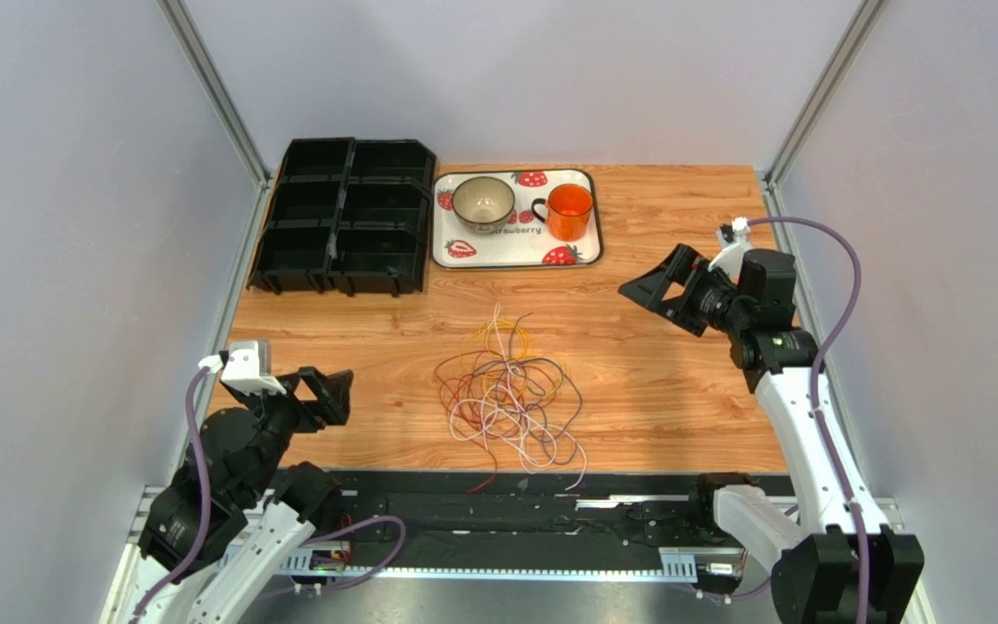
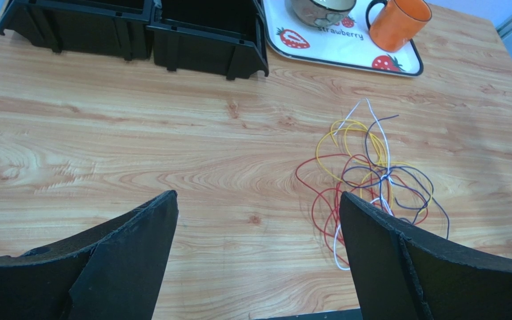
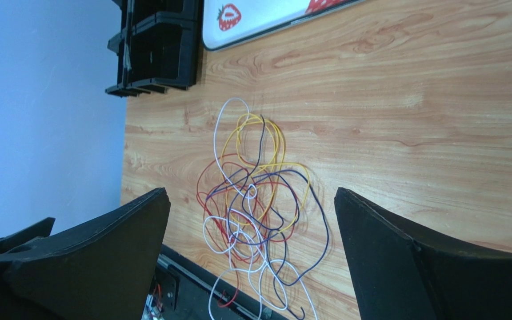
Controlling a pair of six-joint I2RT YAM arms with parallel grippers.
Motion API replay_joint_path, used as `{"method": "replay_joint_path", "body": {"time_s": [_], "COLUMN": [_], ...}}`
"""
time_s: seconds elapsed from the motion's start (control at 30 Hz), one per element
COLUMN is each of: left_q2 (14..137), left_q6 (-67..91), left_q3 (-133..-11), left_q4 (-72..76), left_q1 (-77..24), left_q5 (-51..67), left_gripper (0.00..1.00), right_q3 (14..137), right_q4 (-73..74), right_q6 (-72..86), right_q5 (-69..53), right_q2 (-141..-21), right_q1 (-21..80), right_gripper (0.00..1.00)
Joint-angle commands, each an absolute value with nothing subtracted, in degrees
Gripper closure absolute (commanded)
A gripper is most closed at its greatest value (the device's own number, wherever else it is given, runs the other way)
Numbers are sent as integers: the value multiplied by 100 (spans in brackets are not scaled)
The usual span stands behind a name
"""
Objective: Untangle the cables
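Both grippers released, fingers spread wide, holding nothing. Cables (image 1: 507,397) in one loose tangle on table (image 1: 674,390): ahead-right of left gripper (image 2: 259,200), straight ahead of right gripper (image 3: 250,195). Likely light, limp, springy. Pinch an outlying loop, clear of the knotted centre.

The wooden bench (image 1: 687,390) is carrying a strawberry-print tray (image 1: 513,256) near its far edge; black bins (image 1: 342,216) are sitting just left of the tray, and tangled cables (image 1: 508,393) are lying nearer than it.
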State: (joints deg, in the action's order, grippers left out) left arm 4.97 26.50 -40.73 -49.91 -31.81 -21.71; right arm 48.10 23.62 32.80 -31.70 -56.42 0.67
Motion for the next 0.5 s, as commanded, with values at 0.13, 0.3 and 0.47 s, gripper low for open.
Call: {"method": "replay_joint_path", "body": {"time_s": [0.13, 0.3, 0.47], "left_q2": [553, 1141, 1511], "left_q6": [2795, 2443, 2652], "left_q3": [-4473, -4939, -5255], "left_q4": [-5054, -4711, -3938], "left_q1": [-3190, -3190, -3190], "left_q5": [-2339, -1152, -133], "left_gripper": [1, 1, 1], "right_q3": [5502, 4966, 4327], "right_q4": [2997, 2856, 1973], "right_q6": [3129, 3252, 4049], "right_q5": [-2558, -2294, -4341], "right_q2": [-4843, -4816, -5289], "right_q1": [53, 44, -956], "right_gripper": [0, 0, 1]}}
